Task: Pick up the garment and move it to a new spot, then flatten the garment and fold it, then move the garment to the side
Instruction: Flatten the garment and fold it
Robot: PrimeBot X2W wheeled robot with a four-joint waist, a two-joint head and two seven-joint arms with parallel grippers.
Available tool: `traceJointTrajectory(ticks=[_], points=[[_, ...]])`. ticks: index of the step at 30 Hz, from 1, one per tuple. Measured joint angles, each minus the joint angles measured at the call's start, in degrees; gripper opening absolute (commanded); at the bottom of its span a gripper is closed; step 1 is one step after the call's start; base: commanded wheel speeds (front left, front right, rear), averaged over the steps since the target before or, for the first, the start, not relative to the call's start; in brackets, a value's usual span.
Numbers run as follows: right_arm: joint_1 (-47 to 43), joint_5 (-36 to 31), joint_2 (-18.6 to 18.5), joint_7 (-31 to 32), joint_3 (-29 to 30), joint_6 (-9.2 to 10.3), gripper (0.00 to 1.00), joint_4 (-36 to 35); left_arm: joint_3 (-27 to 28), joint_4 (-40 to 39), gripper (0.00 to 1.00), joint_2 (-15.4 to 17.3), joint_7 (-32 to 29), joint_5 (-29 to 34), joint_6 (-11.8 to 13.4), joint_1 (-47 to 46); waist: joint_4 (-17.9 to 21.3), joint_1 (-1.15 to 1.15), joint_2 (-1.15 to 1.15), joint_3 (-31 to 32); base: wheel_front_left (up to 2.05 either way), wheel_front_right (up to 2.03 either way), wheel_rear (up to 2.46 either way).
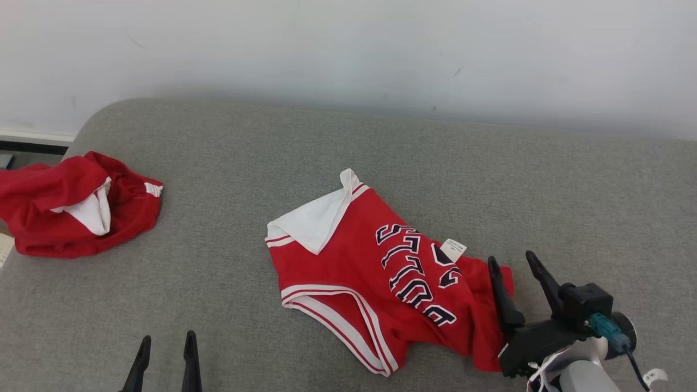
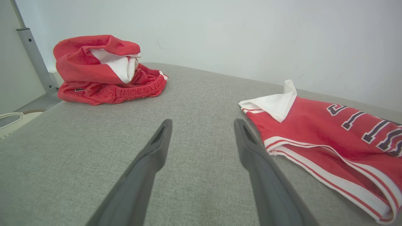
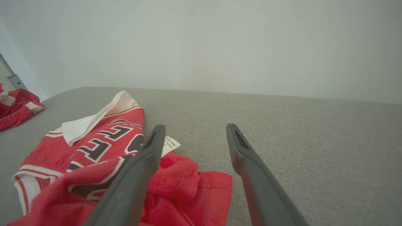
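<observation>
The garment (image 1: 354,261) is a red jersey with white trim and dark lettering, lying partly spread in the middle of the grey padded surface (image 1: 228,152). One white-lined corner is folded over, and its right end is bunched. My right gripper (image 1: 511,257) stands open just over that bunched right edge, with nothing between its fingers. In the right wrist view the garment (image 3: 94,147) lies to the left of, and under, the left finger of the open right gripper (image 3: 195,126). My left gripper (image 1: 167,336) is open at the near edge, left of the garment (image 2: 314,131). In its own wrist view the left gripper (image 2: 202,122) holds nothing.
A second crumpled red and white garment (image 1: 81,207) sits at the far left edge of the surface, also seen from the left wrist (image 2: 103,69). A pale wall runs behind. A metal post (image 2: 31,53) stands beyond the left end.
</observation>
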State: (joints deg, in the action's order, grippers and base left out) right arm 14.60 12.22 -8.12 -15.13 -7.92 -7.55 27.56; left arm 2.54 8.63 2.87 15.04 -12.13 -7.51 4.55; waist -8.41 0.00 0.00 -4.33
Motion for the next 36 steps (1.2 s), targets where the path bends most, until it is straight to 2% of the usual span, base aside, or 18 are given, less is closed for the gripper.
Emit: traceJointTrajectory(ticks=[4,12,13,14,21,25,30,36], points=[[3.2,0.1,0.5,0.0,-0.2,0.00,1.00,9.5,-0.2,0.1,1.00,0.0,0.0,0.0,0.0,-0.1,-0.8,0.00,0.00,-0.1,0.00,0.00,0.00],[7.5,3.2,1.8,0.0,-3.3,0.00,1.00,20.4,-0.4,0.3,1.00,0.0,0.0,0.0,0.0,-0.1,-1.8,0.00,0.00,-0.1,0.00,0.00,0.00],[7.9,3.9,1.9,0.0,-3.9,0.00,0.30,21.3,-0.4,0.3,1.00,0.0,0.0,0.0,0.0,-0.1,-1.9,0.00,0.00,-0.1,0.00,0.00,0.00],[8.3,4.5,1.9,0.0,-4.6,0.00,0.00,21.7,-0.5,0.4,1.00,0.0,0.0,0.0,0.0,-0.1,-1.9,0.00,0.00,-0.2,0.00,0.00,0.00],[10.4,7.4,1.2,0.0,-7.0,0.00,0.00,22.4,-0.5,0.5,1.00,0.0,0.0,-0.1,0.2,-0.1,-1.9,0.00,0.00,0.0,0.00,0.00,0.00],[12.2,8.4,-0.8,0.0,-7.1,0.00,0.00,19.4,-0.5,0.7,1.00,0.0,0.0,-0.1,0.2,-0.1,-1.7,0.00,0.00,0.2,0.00,0.00,0.00],[18.2,8.6,-4.3,0.0,-7.3,0.00,0.00,16.2,-1.0,1.0,1.00,0.0,0.0,-0.3,0.2,-0.2,-1.6,0.00,0.00,0.1,0.00,0.00,0.00],[29.1,8.5,-7.3,0.0,-9.8,0.00,0.00,19.1,-2.7,1.2,1.00,0.0,0.0,-0.7,0.2,-1.4,-2.5,0.00,0.00,-0.9,0.00,0.00,0.00]])
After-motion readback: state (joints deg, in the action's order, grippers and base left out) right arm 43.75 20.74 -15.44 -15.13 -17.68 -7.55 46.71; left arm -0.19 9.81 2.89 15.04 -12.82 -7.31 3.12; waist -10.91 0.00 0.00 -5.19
